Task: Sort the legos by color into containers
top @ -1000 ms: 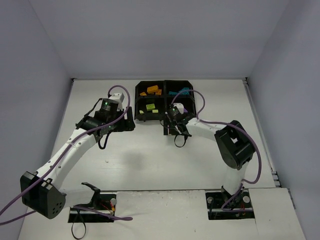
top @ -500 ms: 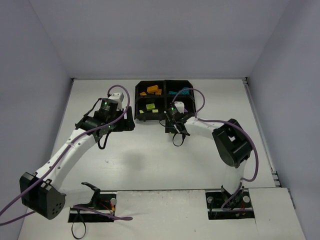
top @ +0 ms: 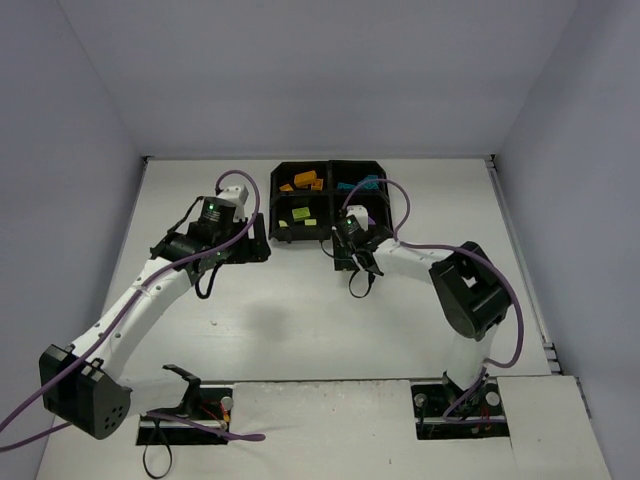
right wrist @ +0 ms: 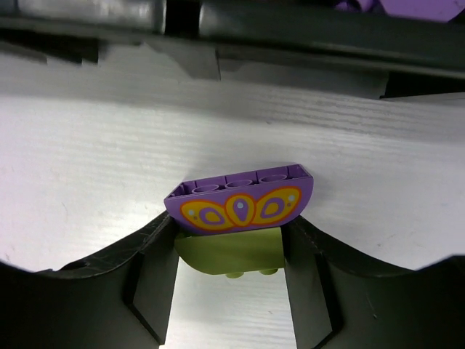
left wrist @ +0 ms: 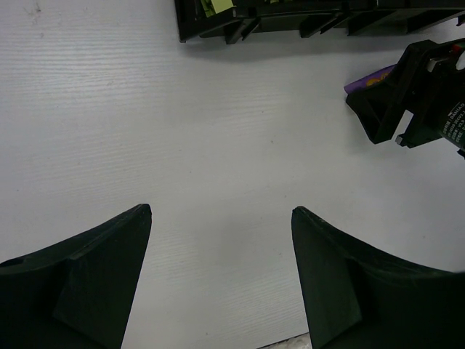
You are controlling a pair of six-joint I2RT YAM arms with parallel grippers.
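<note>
Left gripper: spread wide and empty over the table, well left of the work.
Right gripper: narrowed on a yellow-green brick; a rounded purple brick with orange print sits against it at the fingertips, near the tray.
Change: within 1 s the right gripper edged toward the tray, then eased back; the left arm stayed put.
Meaning: probably no drop yet, and 2 joined colours would need separating.
Views: only the right wrist shows the yellow-green brick. The top view hides both, yet shows orange bricks, teal bricks and yellow-green bricks sorted into 3 compartments.
</note>
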